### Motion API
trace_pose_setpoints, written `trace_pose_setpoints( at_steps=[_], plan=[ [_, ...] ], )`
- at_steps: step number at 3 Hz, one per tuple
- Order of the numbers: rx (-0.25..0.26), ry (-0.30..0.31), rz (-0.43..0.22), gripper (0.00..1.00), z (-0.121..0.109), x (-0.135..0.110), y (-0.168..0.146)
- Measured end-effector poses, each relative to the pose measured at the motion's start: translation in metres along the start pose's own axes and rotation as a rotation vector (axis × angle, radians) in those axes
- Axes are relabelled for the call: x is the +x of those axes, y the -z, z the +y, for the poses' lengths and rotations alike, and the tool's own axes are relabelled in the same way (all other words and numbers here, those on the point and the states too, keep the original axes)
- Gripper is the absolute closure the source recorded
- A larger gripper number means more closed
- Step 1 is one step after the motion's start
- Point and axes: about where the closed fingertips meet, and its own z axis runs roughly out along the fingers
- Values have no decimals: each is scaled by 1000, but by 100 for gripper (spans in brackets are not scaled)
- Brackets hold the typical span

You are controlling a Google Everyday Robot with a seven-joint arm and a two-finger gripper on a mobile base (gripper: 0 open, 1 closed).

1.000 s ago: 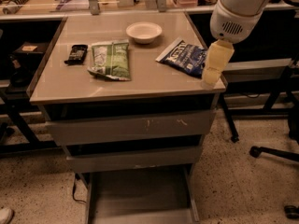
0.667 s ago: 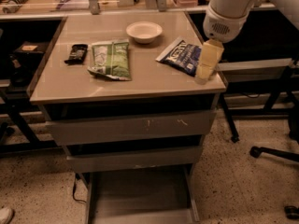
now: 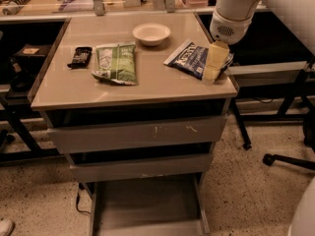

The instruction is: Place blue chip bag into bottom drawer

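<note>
Blue chip bag point(image 3: 189, 58) flat on bench point(image 3: 74, 90), right of white bowl point(image 3: 151, 33) and slightly nearer front edge. Hand point(image 3: 211, 73) further right of bowl, low over bag's right end, seemingly touching it; grip state cannot tell. Bottom drawer point(image 3: 147, 200) stands open, well below bowl. Green snack bag point(image 3: 116, 63) front-left of bowl.

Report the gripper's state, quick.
Gripper: at the right end of the blue chip bag; open or shut cannot be told.
</note>
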Motion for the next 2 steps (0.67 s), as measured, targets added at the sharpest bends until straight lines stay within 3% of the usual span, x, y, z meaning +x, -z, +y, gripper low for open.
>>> trace_pose_setpoints(
  at_steps=[2],
  plan=[
    [-18, -39, -8, 0, -24, -47, -40]
  ],
)
